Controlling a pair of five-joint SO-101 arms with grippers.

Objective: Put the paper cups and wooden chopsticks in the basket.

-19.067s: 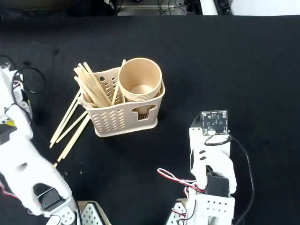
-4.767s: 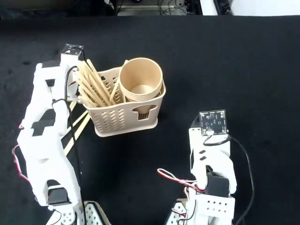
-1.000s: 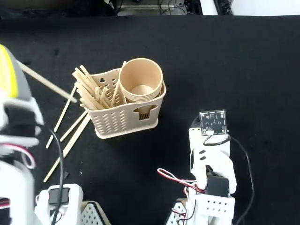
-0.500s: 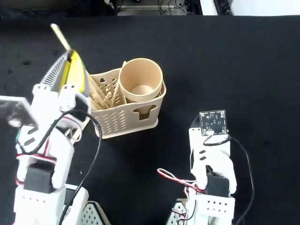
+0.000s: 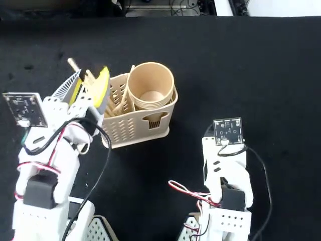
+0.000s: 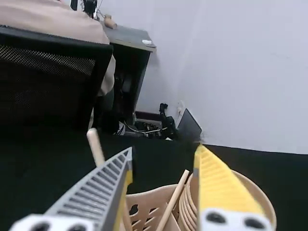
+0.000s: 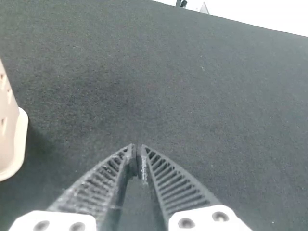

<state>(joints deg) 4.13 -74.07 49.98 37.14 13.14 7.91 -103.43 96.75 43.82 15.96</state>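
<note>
Paper cups (image 5: pixel 150 93): nested stack, upright, mouth open to the high view. They stand in the basket (image 5: pixel 133 125), in the compartment on the right arm's side.

Wooden chopsticks (image 5: pixel 116 100): a bundle leaning at a slant in the basket's other compartment, just beside the cups.

Single chopstick (image 5: pixel 73 64): slanted, one end raised above the basket's outer side, close by the grey finger (image 5: pixel 67 89). Cannot tell whether the two touch.

Left gripper (image 5: pixel 93 71): over the chopstick compartment, one finger grey and one yellow, spread wide apart and clasping nothing.

Right gripper (image 7: pixel 138 153): fingers pressed tip to tip with nothing between them, low over the table (image 5: pixel 251 65), apart from the basket. Its arm is folded at the table's near side.

Table: black cloth surface; the basket rests on it between the two arms.
</note>
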